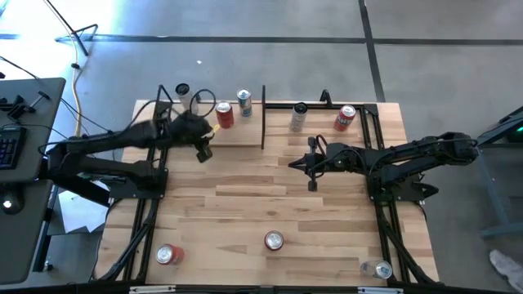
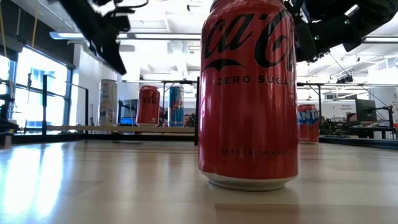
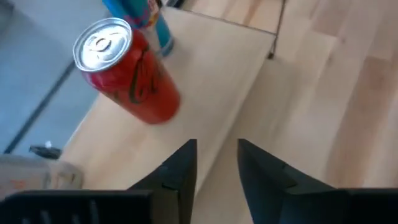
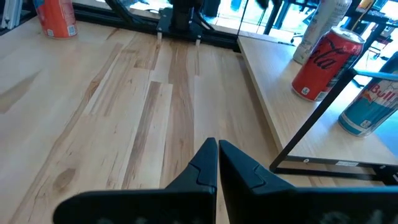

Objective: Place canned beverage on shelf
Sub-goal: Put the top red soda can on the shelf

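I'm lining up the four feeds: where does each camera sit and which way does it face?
High: overhead, straight down on the table, both arms.
Low: tabletop height, level past a red can to the shelf; arms overhead.
Left wrist: down on the shelf's red can; left tool empty.
Right wrist: across the table; right tool shut.
Shared: both wrists see that shelf can.

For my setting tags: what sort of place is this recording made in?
Probably a robotics lab or workshop: bare grey concrete floor, a desk with a black keyboard beside the slatted wooden table, and monitors behind.
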`<state>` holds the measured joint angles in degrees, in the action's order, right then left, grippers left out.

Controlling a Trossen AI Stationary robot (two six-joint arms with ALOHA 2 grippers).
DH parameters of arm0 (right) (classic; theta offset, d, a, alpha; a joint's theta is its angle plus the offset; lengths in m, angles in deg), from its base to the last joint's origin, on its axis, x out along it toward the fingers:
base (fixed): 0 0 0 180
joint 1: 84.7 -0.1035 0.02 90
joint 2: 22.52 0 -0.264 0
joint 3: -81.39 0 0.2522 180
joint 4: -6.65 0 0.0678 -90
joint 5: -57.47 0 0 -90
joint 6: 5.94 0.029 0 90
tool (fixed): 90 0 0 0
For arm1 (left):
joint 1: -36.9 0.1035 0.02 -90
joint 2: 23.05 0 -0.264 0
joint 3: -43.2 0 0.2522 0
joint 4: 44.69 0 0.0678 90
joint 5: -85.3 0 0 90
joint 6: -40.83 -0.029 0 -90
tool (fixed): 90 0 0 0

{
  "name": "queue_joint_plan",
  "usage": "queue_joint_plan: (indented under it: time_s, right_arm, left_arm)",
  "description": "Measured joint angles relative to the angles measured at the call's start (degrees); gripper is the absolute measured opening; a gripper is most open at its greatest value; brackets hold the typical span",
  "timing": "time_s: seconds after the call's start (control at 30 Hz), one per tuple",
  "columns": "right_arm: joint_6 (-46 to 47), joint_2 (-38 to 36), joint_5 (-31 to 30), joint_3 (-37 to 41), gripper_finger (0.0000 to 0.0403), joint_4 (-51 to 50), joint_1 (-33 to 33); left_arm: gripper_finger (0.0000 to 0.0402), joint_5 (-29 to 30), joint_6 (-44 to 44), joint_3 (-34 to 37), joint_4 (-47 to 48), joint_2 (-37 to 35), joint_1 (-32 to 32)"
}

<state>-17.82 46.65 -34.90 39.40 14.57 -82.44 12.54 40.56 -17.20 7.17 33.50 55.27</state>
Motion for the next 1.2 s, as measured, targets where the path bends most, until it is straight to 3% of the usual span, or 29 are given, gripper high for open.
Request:
queue_joint_plan:
  time_s: [0.23, 0.4, 0.83, 1.2]
  right_arm:
    - [0.3, 0.0, 0.0, 0.0, 0.0, 0.9, 0.0]
    - [-0.1, 0.0, -0.1, 0.0, 0.0, 0.8, 0.0]
    - [-0.1, 0.0, -0.1, 0.0, 0.0, 0.2, 0.0]
    - [-0.1, 0.0, -0.2, 0.0, 0.0, -0.3, 0.0]
  left_arm:
    - [0.0013, -3.1, -3.3, 14.6, -23.7, 1.8, 3.0]
    - [0.0006, -5.8, -3.0, 16.6, -34.6, 5.7, 6.2]
    - [0.0, -6.1, -4.5, 16.7, -48.0, 16.0, 13.7]
    - [0.0, -6.6, -6.4, 16.7, -54.5, 19.7, 18.9]
